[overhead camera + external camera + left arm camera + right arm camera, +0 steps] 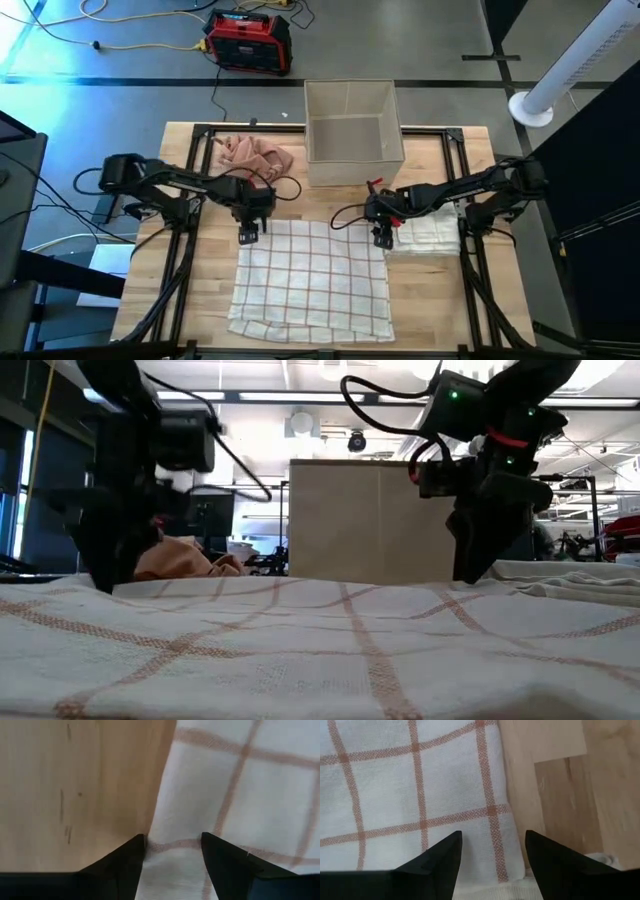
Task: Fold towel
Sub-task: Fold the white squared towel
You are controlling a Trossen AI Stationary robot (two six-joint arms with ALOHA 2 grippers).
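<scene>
The checked towel [312, 278] lies flat on the wooden table [180, 300], between my two arms and in front of the beige bin [352, 135]. Its far edge runs between my grippers, which sit at its two far corners.

My left gripper [248, 233] is at the far left corner. The wrist view shows the fingers [122, 865] parted, straddling the towel's edge where cloth meets bare wood. Nothing is held; the jaws stand released.

My right gripper [381, 237] is at the far right corner, fingers [437, 857] likewise spread over the hem, with wood showing just beside the cloth. Released as well, nothing grasped.

I judge both tools are placed this way so each can pinch a corner and carry the far edge toward the near edge for the next fold. That fold is not yet begun; the towel is already folded over once.

Noted nearby: a crumpled pink cloth [252, 155] left of the bin and white folded cloth [432, 230] just beside the towel's right edge. The latter lies close to my right fingers; risk of catching it with the corner.
</scene>
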